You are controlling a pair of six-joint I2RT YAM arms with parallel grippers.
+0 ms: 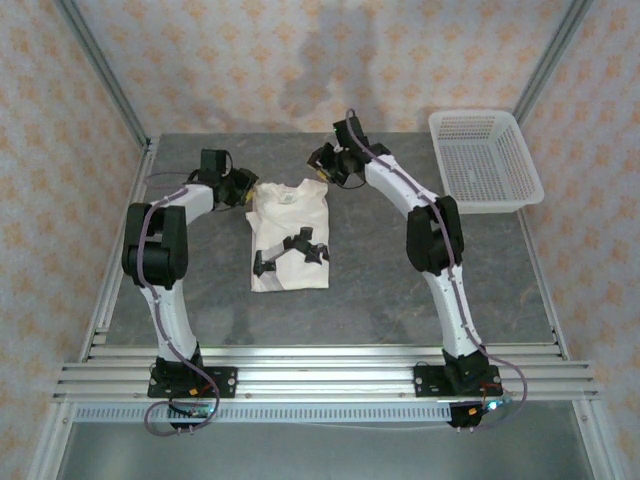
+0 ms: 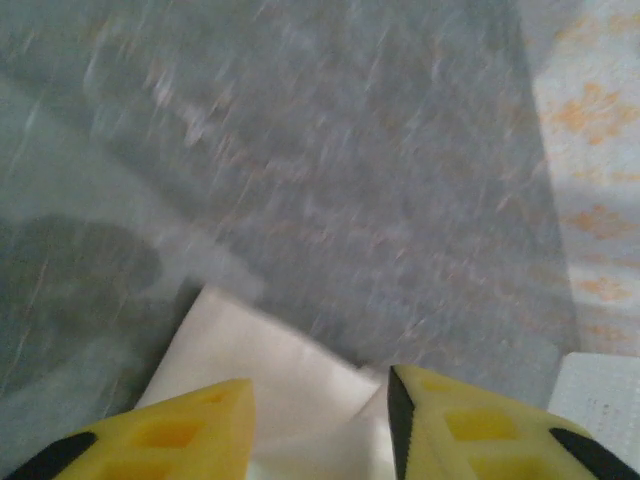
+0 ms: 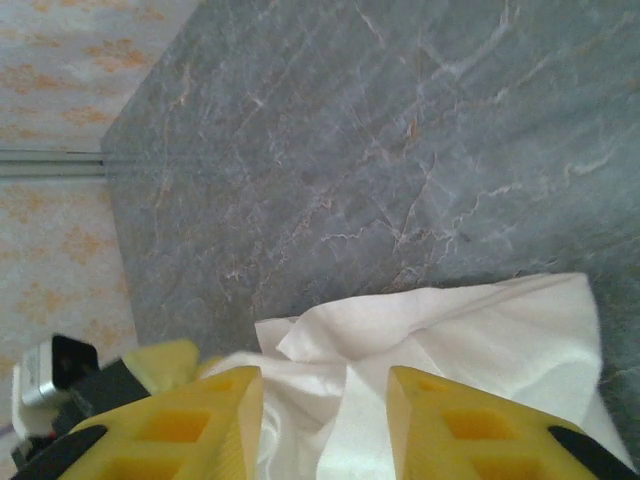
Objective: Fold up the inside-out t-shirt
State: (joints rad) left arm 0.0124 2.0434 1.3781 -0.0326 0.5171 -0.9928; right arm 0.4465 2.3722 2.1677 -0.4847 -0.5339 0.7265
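The inside-out t-shirt (image 1: pixel 287 207) is lying flat around the middle of the grey marbled table (image 1: pixel 380 290), folded into a narrowish rectangle with the collar end toward the far side. There's a dark, blotchy shape across its lower half in the top view, and it's honestly hard to say whether that's print or shadow. The left gripper (image 1: pixel 245 191) sits right at the shirt's far-left corner and the right gripper (image 1: pixel 325 170) at its far-right corner, with both arms curled inward toward the cloth. The left wrist cam is pretty blurry, but the yellow fingers (image 2: pixel 190 435) are clearly spread, with a cream corner of the shirt showing in the gap and nothing pinched. Same deal on the right wrist cam: its yellow fingers (image 3: pixel 190 425) stand apart over layered white fabric that lies loose on the table, a folded edge running between them, so that one isn't gripping anything either. A white mesh basket (image 1: pixel 497 206) sits off at the far-right of the table, well apart from the shirt.
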